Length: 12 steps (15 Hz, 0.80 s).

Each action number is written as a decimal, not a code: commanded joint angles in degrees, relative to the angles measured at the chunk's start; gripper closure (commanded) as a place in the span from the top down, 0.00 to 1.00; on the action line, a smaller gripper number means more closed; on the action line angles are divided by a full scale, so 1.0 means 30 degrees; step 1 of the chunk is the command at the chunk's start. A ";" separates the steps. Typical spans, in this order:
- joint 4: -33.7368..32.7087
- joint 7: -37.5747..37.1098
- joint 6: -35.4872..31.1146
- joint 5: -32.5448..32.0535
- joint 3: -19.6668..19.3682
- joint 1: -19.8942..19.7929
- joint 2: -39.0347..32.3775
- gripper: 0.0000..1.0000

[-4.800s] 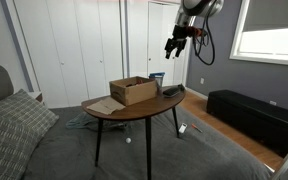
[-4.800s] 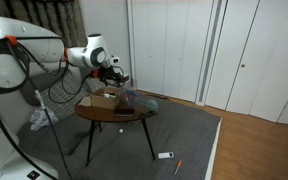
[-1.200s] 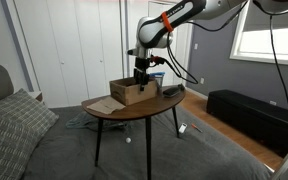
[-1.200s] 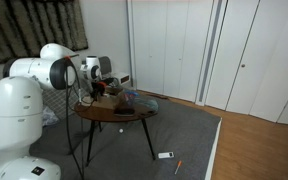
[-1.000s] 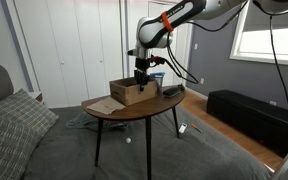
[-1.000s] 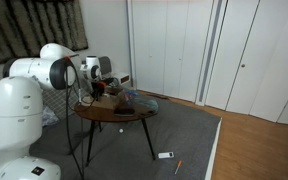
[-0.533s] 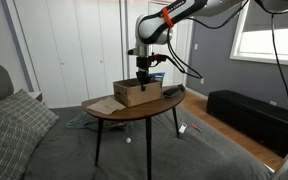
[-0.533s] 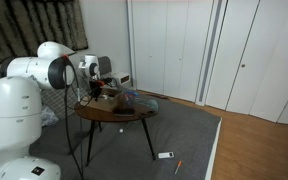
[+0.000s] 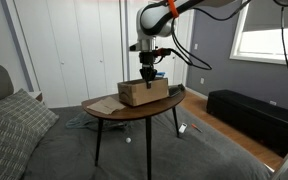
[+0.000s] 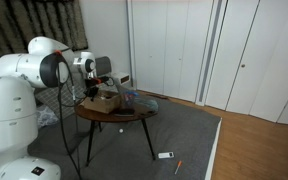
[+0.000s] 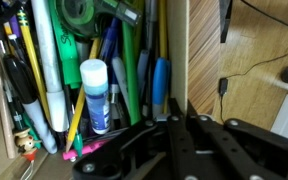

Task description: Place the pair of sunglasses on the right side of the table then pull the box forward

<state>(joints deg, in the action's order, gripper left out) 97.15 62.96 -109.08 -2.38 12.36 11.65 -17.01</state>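
Observation:
The brown cardboard box [image 9: 144, 93] stands on the small dark wooden table [image 9: 134, 111], also visible in an exterior view [image 10: 103, 102]. My gripper [image 9: 147, 79] comes down from above, shut on the box's wall. The wrist view shows that tan wall [image 11: 179, 60] running between my closed fingers [image 11: 179, 125], with pens and markers [image 11: 104, 60] packed inside the box. The pair of sunglasses [image 9: 172, 91] lies as a small dark shape on the tabletop, beside the box toward the window end. In an exterior view the gripper [image 10: 96, 90] hangs over the box.
A flat tan sheet [image 9: 102, 104] lies on the table beside the box. A grey couch with a pillow [image 9: 14, 130] stands nearby and a dark bench [image 9: 249, 115] sits under the window. Small items [image 10: 164, 155] lie on the floor, and cables hang behind the table.
The gripper has shut on the box's wall. Box and gripper have shifted together a little along the table, toward the window end.

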 commanded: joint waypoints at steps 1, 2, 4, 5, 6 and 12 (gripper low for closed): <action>0.2046 0.0107 0.0209 0.0808 0.0413 -0.0318 0.2098 0.02; 0.2353 0.0098 0.0191 0.1061 0.0458 -0.0307 0.2349 0.02; 0.3097 0.0063 -0.0082 0.1398 0.0521 -0.0242 0.2914 0.02; 0.3380 0.0044 -0.0042 0.1503 0.0550 -0.0193 0.3151 0.02; 0.3613 0.0012 0.0031 0.1601 0.0577 -0.0158 0.3355 0.02; 0.4872 -0.0006 -0.0500 0.2078 0.0586 -0.0069 0.4278 0.32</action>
<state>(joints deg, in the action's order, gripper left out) 108.55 62.97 -109.33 2.07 13.85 11.63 -7.78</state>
